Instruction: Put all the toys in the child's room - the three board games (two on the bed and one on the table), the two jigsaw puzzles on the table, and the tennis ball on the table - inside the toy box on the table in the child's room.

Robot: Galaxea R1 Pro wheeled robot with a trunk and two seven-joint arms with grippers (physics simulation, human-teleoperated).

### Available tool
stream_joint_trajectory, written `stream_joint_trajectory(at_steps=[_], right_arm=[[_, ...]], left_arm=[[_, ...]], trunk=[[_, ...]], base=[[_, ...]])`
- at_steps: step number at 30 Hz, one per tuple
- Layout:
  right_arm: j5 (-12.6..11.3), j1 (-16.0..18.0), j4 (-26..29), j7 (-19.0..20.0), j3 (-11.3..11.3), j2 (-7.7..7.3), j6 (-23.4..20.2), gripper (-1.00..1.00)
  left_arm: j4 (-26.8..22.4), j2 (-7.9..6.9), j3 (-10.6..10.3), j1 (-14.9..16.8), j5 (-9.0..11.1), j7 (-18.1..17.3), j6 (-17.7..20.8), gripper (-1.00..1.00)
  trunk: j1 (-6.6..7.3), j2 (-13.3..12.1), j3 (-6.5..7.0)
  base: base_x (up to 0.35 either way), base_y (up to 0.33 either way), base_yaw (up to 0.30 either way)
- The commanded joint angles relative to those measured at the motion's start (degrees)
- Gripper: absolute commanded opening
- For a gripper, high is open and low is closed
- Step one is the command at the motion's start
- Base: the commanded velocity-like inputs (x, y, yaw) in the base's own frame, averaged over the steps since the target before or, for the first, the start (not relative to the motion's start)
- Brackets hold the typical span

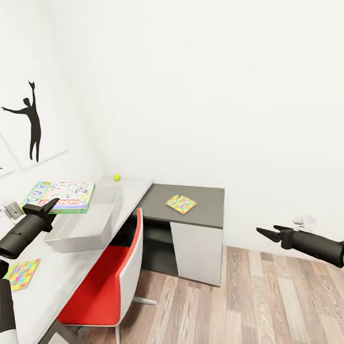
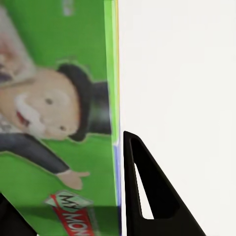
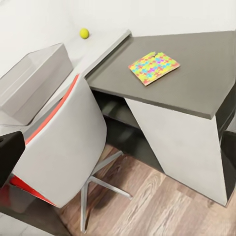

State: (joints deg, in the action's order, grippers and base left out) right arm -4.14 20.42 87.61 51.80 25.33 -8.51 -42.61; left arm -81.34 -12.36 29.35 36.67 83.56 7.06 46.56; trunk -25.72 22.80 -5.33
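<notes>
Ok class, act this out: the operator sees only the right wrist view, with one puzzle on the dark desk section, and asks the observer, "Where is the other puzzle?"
Observer: The second jigsaw puzzle lies on the light-grey table, near the left arm.
Operator: Any board game there?
Observer: Yes, a green board game lies flat beyond the toy box, by the wall.
Operator: Where is the left hand?
Observer: The left hand grips that game's near edge.
</notes>
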Motion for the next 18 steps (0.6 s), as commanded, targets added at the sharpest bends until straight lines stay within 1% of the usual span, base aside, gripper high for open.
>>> stream_joint_trajectory(at_steps=[1, 6, 11, 14, 18], right_arm=[[-0.4, 0.1, 0.0, 0.0, 0.1, -0.02, -0.5, 1.0], [-0.4, 0.1, 0.0, 0.0, 0.0, -0.07, -0.5, 1.0], [-0.3, 0.1, 0.0, 0.0, 0.0, -0.13, -0.6, 1.0], [-0.3, 0.1, 0.0, 0.0, 0.0, -0.09, -0.6, 1.0], [-0.3, 0.2, 0.0, 0.0, 0.0, -0.01, -0.7, 1.0]], left_arm=[[0.0, -0.01, 0.1, 0.1, 0.8, 0.4, 0.3, -1.0], [0.0, -0.02, 0.1, 0.1, 0.8, 0.0, 0.3, -1.0], [0.3, -0.03, 0.0, 0.2, 0.6, -0.3, 0.3, -1.0], [0.8, -0.03, 0.1, 0.2, 0.6, -0.3, 0.2, -1.0], [1.9, -0.03, 0.1, 0.2, 0.6, -0.3, 0.1, -1.0]], trunk=[[-0.07, 0.1, -0.13], [-0.07, 0.1, -0.13], [-0.07, 0.1, -0.13], [-0.07, 0.1, -0.13], [-0.07, 0.1, -0.13]], base=[[0.324, 0.0, 0.0], [0.33, -0.006, 0.0], [0.322, -0.082, 0.0], [0.216, -0.06, 0.0], [0.117, -0.033, 0.0]])
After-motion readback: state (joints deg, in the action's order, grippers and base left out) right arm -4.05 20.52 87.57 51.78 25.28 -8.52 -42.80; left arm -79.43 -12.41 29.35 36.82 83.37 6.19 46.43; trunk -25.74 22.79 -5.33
